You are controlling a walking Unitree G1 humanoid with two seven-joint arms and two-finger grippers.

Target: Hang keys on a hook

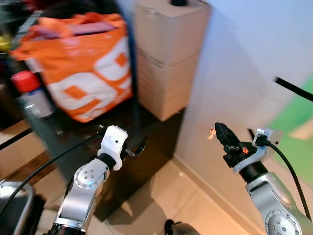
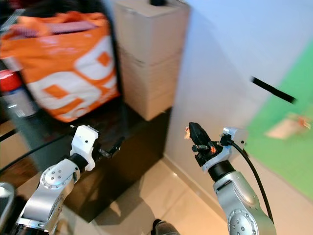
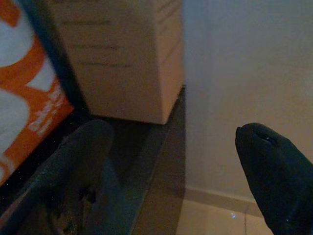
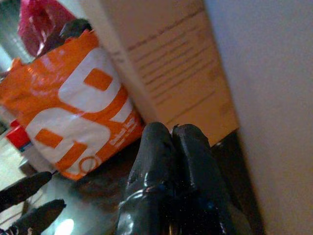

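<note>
The head views are tilting and slightly blurring. The right pincer (image 1: 221, 132) is hovering at about four o'clock in the picture, close to the pale wall (image 1: 244, 58), its two black fingers (image 4: 168, 166) pressing together. A small orange-and-pale bit is showing at the fingertips in the head views, but whether it is the keys cannot be told, and the hook cannot be made out either. A thin black bar (image 1: 293, 89) is sticking out from the wall at three o'clock, beside a green patch (image 1: 298, 127).

The left pincer (image 1: 136, 148) is hanging at about seven o'clock, in front of the dark bench (image 1: 156, 142), with its fingers (image 3: 274, 171) spreading well apart in the left wrist view.

On the bench an orange and white bag (image 1: 83, 68) is sitting at ten o'clock, and a tall cardboard box (image 1: 166, 54) is standing at twelve o'clock, just beside the bag and against the wall. A can with a red cap (image 1: 30, 93) is standing at nine o'clock, left of the bag. Pale floor tiles (image 1: 166, 200) are lying at six o'clock, between the two arms.
</note>
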